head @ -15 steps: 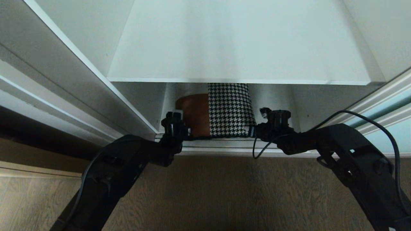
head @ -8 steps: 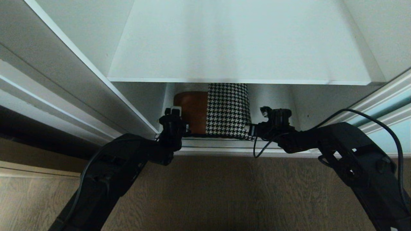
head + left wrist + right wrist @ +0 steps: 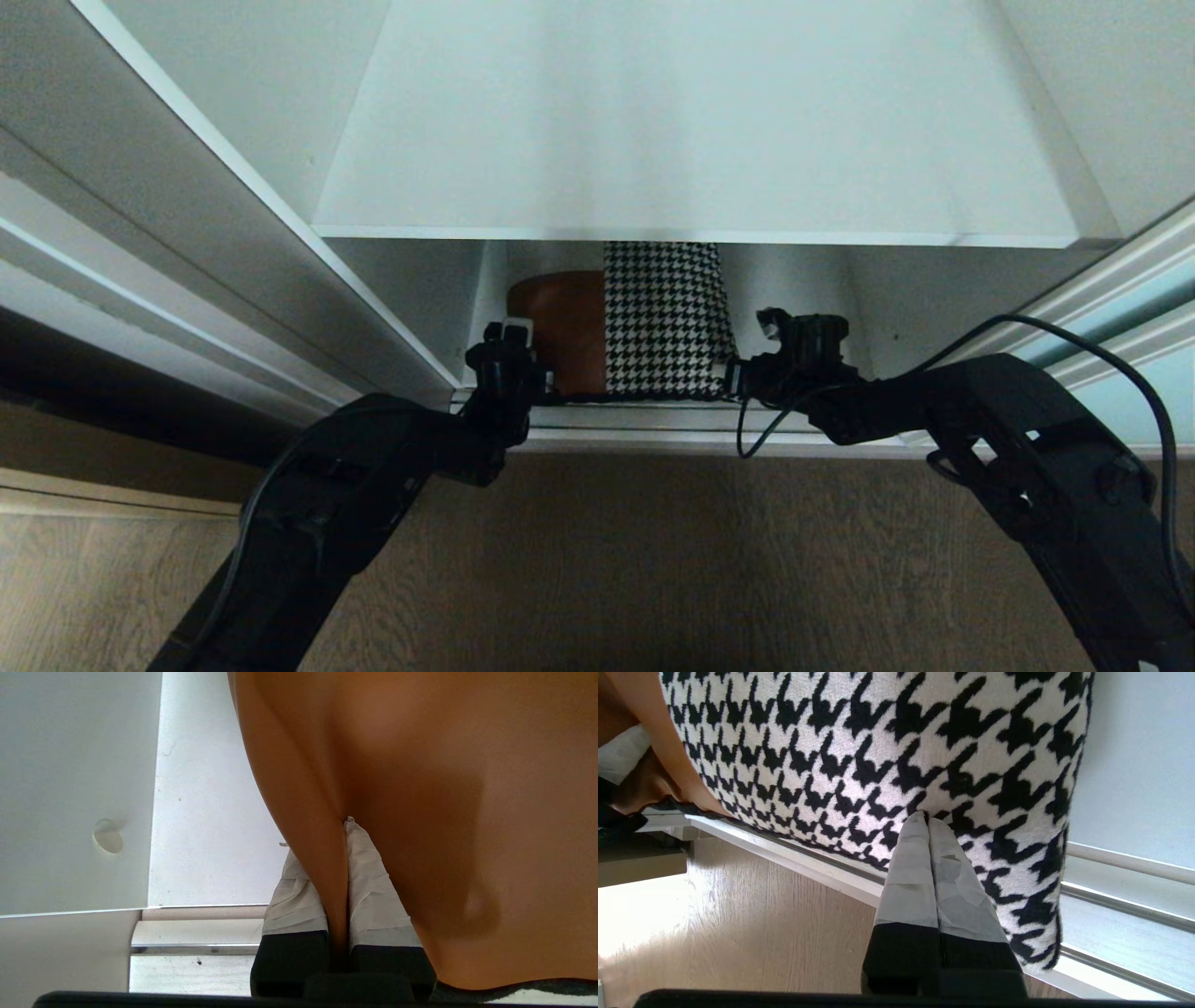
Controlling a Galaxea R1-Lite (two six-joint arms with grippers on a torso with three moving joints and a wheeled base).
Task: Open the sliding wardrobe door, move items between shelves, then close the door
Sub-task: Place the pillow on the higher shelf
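One cushion (image 3: pixel 644 317) under one white shelf (image 3: pixel 691 140). Two grippers: left gripper (image 3: pixel 345 826) pinches its rust-brown fabric; right gripper (image 3: pixel 928 821) is fully closed against the houndstooth, hold unclear.

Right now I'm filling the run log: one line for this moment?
left gripper: pinching cushion brown side | right gripper: shut at houndstooth side | cushion: under upper shelf
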